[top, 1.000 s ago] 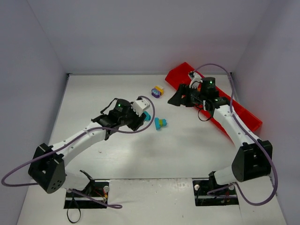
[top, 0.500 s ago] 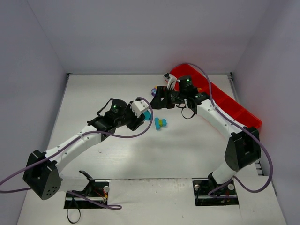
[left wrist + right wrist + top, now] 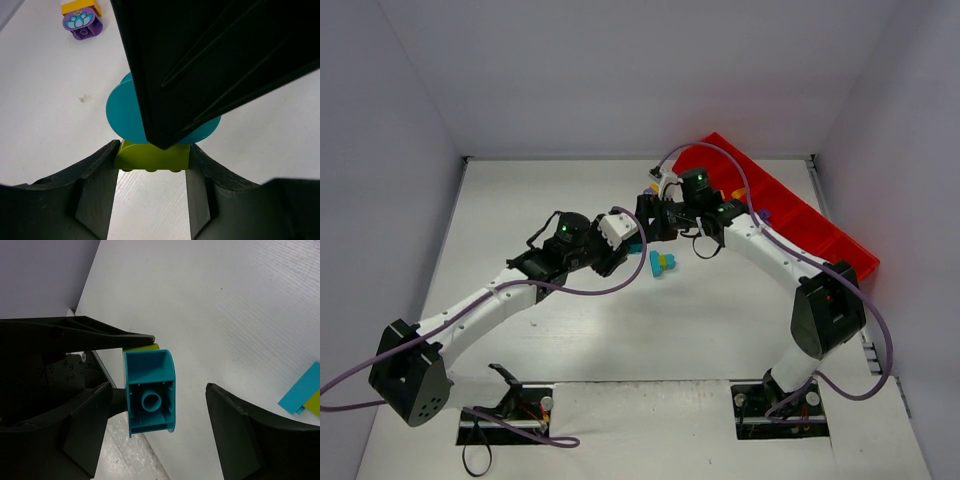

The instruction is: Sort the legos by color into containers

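Note:
My left gripper (image 3: 625,243) is shut on a lime green lego (image 3: 152,156) with a cyan lego (image 3: 125,117) stuck on its far end, held above the table. My right gripper (image 3: 642,222) is open, its jaws on either side of that cyan lego (image 3: 150,392), with a wide gap on the right side. In the right wrist view my right gripper (image 3: 159,390) faces the lego's hollow underside. A joined cyan and green lego (image 3: 663,263) lies on the table. A purple lego (image 3: 82,25) and a yellow one (image 3: 80,6) lie further back.
The red tray (image 3: 820,235) runs diagonally at the back right, with an orange lego (image 3: 740,193) and a purple one (image 3: 763,213) in its compartments. The two grippers are close together mid-table. Grey walls close in the back and both sides.
My right arm swung left from over the red tray to the brick held by my left gripper. My left gripper shifted slightly and kept its hold.

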